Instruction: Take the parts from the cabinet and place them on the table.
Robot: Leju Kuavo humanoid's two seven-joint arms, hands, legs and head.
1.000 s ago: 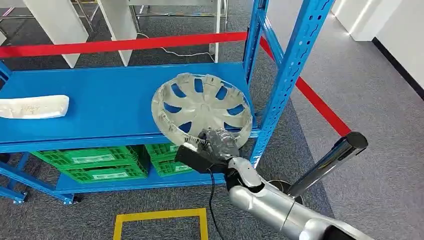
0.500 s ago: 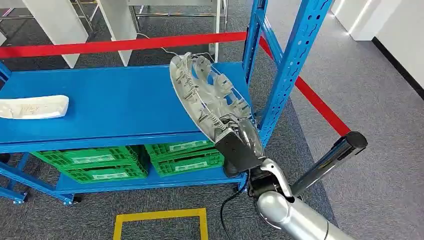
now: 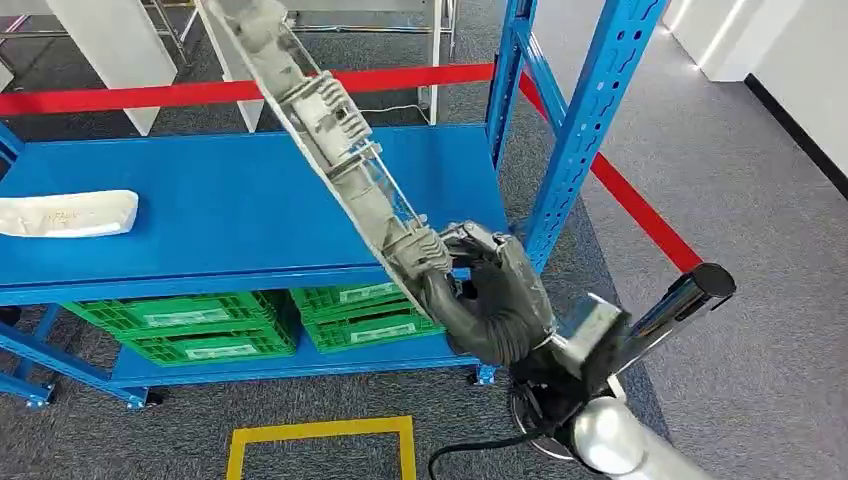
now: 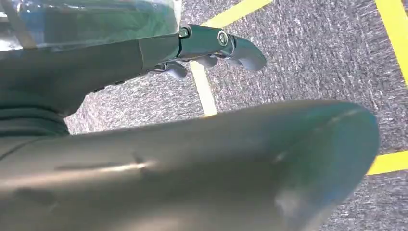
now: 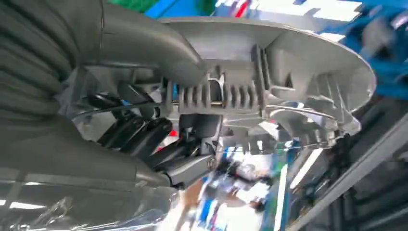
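- The right hand (image 3: 492,300) gripped the wheel cover (image 3: 330,135) by its rim, tilted on edge above the shelf's (image 3: 200,200) front right corner.
- Left hand (image 4: 211,45): fingers were fully open.
- Step: carrying it out; next, probably, turning toward the worktop without clipping the blue upright (image 3: 585,130).

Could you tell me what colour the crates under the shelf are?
The crates are green, clearest in the head view.

Green crates (image 3: 205,320) low down, red barrier tape (image 3: 150,95) behind, yellow floor marking (image 3: 320,432).
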